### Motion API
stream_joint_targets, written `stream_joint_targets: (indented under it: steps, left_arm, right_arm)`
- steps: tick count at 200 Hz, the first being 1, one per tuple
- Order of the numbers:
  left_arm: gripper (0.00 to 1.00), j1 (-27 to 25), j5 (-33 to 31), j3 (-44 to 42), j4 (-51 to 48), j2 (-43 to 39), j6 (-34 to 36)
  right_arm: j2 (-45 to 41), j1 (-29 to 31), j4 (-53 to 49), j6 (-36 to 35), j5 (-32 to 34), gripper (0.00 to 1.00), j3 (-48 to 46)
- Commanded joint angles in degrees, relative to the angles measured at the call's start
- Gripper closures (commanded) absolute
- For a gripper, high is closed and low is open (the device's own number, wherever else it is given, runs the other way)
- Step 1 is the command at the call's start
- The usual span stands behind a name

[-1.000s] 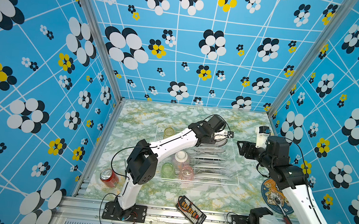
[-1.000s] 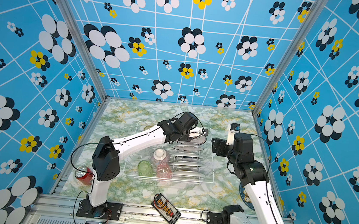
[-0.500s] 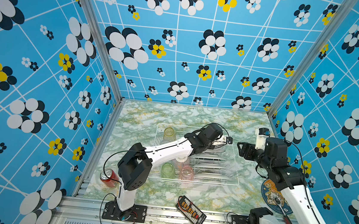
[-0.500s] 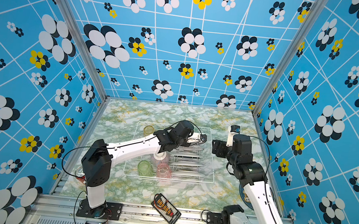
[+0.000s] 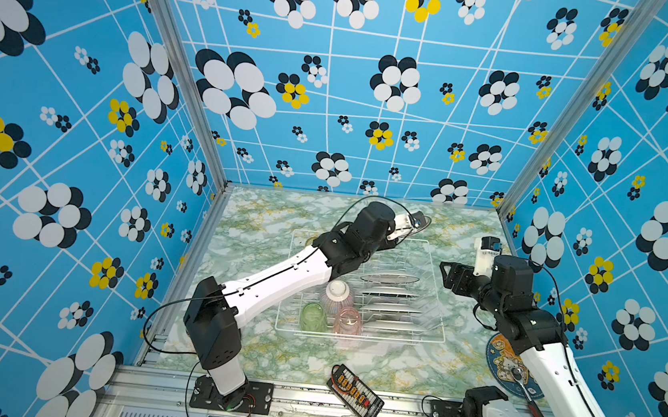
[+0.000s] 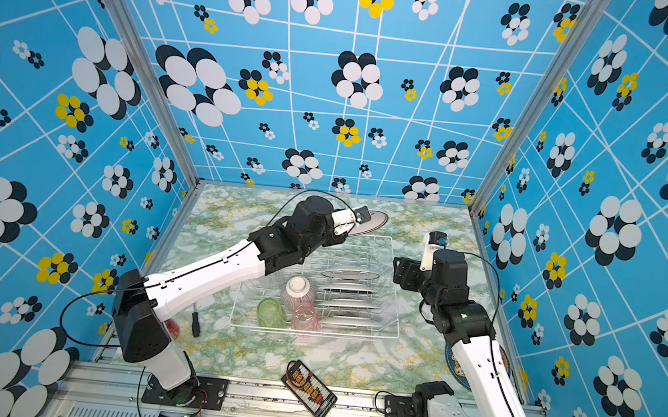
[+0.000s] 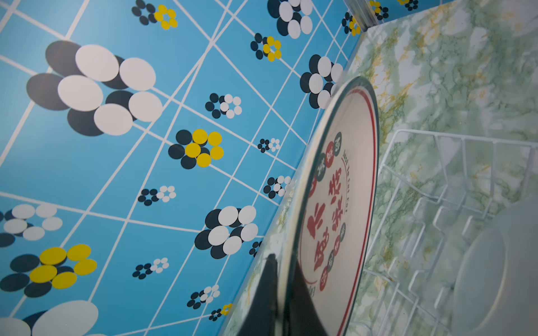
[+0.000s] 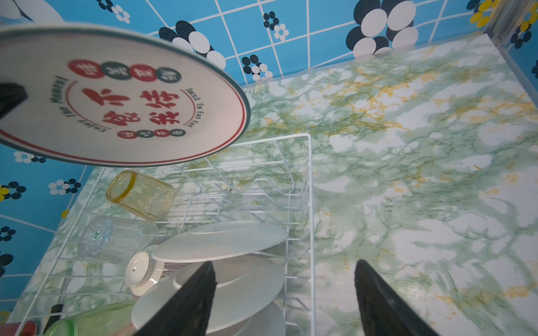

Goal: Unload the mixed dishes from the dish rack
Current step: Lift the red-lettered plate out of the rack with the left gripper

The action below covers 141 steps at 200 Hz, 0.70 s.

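My left gripper [image 7: 286, 291] is shut on the rim of a white plate [image 7: 343, 189] with a teal-and-red rim and red lettering. It holds the plate [image 5: 425, 221] on edge over the far end of the dish rack [image 5: 395, 339]. The right wrist view shows that plate [image 8: 131, 96] in the air. Several plates [image 5: 388, 302] stand in the slots. A ribbed bowl [image 5: 336, 293], a green tumbler [image 5: 312, 316] and a pink tumbler [image 5: 348, 321] sit upside down at the near left. A yellow tumbler [image 8: 139, 195] and a clear tumbler [image 8: 107, 235] lie beyond. My right gripper [image 8: 285, 266] hangs open and empty at the rack's right rim [image 8: 310, 203].
A round blue cartoon mat [image 5: 505, 364] lies under the right arm, with a red-handled tool [image 5: 536, 413] at its near edge. A black board with orange connectors [image 5: 354, 393] sits at the table's front edge. A red can [image 6: 172, 327] and a screwdriver [image 6: 196, 323] lie front left.
The left gripper has carried the plate up and toward the back of the rack. The right arm has hardly moved.
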Motion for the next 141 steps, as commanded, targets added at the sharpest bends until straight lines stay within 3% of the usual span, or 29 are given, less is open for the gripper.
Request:
stream_joint_targets:
  steps: [1,37,74,106,141]
  left_arm:
    - [1.0,4.58,9.01,3.57,-4.7,-6.05,-16.6]
    - [1.0,12.78,29.98,2.51,-8.56,-9.09,-34.68]
    - [1.0,19.38,48.6,-0.28,-6.13,-8.56,-48.43]
    - [1.0,21.86,54.57,-3.03,-3.16,-7.42,-53.54]
    - [1.0,22.16,60.16,-5.72,2.16,-5.49,-58.43]
  right_arm:
    - [0.01,0.4,4.11,1.64,-6.96,0.24,-0.94]
    - [1.37,0.36,16.19,7.24,-21.97,0.27,-3.89]
    - [5.03,0.36,30.48,16.01,-31.21,0.28,-6.53]
    - [7.53,0.38,40.47,22.01,-33.77,0.3,-7.98]
    - [9.81,0.36,46.33,25.56,-33.6,0.39,-7.98]
